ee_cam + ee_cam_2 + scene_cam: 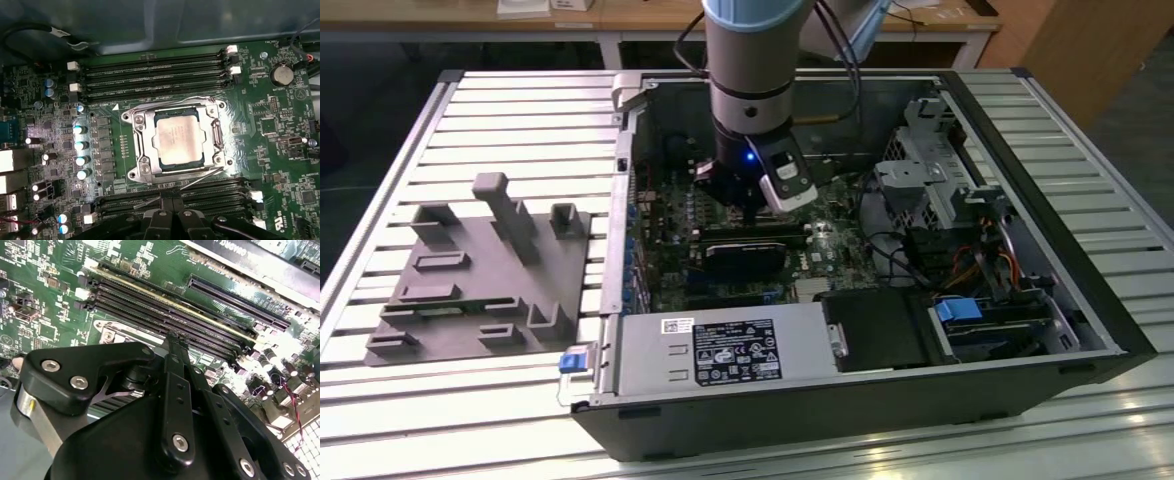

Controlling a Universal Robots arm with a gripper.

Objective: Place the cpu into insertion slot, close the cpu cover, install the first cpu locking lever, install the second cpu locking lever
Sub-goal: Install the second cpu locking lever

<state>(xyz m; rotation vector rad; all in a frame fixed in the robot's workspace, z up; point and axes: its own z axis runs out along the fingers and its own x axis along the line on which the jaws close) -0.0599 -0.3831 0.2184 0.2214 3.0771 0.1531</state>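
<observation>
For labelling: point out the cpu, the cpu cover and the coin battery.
cpu (179, 139), first wrist view, middle of its metal top.
cpu cover (141, 142), first wrist view, one side bar of the frame.
coin battery (281, 75), first wrist view, its face.

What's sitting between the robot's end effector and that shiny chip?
In the first wrist view, a bank of long black memory slots lies between the end effector and the cpu, with a thin metal lever crossing just before the chip.

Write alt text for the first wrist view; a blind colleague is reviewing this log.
A silver-topped cpu sits in the insertion slot with the cpu cover closed around it, on a green motherboard. Rows of black memory slots flank the socket, and the end effector shows at the picture's edge.
</observation>
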